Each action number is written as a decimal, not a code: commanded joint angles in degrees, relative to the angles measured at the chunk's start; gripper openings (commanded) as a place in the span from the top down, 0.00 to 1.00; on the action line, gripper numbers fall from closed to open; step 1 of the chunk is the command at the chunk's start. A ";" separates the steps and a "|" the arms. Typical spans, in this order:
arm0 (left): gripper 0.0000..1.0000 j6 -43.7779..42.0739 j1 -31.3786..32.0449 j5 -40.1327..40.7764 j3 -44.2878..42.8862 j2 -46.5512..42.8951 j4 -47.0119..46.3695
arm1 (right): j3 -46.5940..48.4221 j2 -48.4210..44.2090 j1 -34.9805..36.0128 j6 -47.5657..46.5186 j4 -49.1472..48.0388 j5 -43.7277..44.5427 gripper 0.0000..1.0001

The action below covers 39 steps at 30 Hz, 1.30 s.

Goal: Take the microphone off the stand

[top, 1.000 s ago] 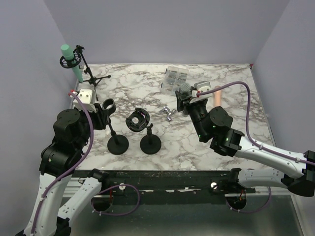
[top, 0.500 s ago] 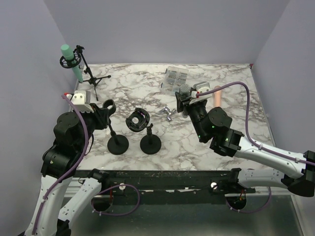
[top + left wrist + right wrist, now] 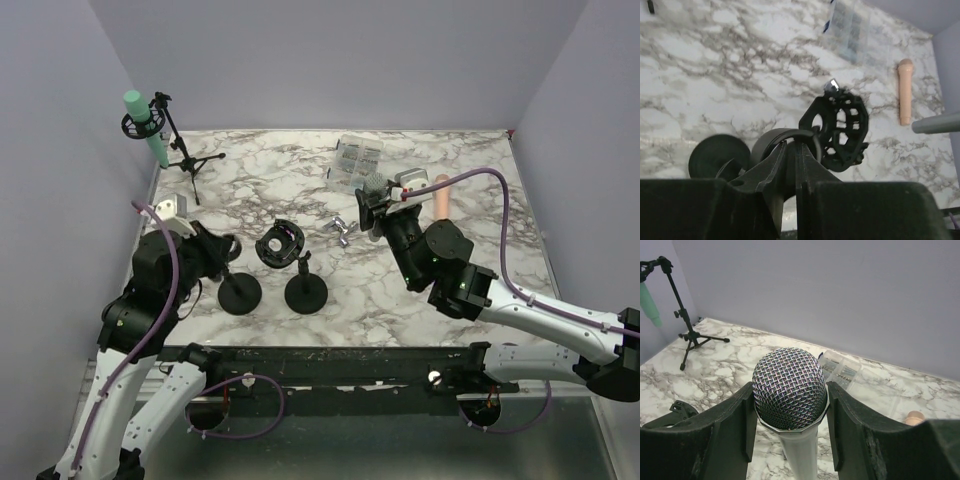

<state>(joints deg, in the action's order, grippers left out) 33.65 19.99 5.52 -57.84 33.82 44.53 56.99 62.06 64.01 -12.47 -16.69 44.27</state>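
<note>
Right wrist view: right fingers (image 3: 735, 425) are clamping the microphone (image 3: 789, 385), apparently lifted free; left wrist view: left fingers (image 3: 775, 165) are pinching the stand (image 3: 240, 293). Next move is probably lowering the microphone onto the bench (image 3: 280, 170).

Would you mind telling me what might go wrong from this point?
1. The right gripper pinches the microphone at its round mesh head, so it may slip out.
2. The left gripper is closed on the stand at its clip ring; a tug might tip it onto the second stand or shock mount nearby.
</note>
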 commanded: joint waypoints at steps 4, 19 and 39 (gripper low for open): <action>0.85 9.76 0.24 -3.60 11.32 -1.25 20.00 | -1.53 -1.30 -0.26 1.58 -0.63 -1.44 0.99; 0.40 6.74 0.23 0.76 -1.06 4.35 9.21 | -1.23 1.27 -0.45 2.40 0.34 0.13 0.99; 0.04 -15.82 0.23 -7.24 -15.89 8.01 -9.70 | 1.82 12.98 -12.56 20.77 29.01 4.30 0.99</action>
<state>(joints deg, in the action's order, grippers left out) 25.54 20.01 0.78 -74.81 43.35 40.91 56.21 72.77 55.33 0.56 1.17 47.51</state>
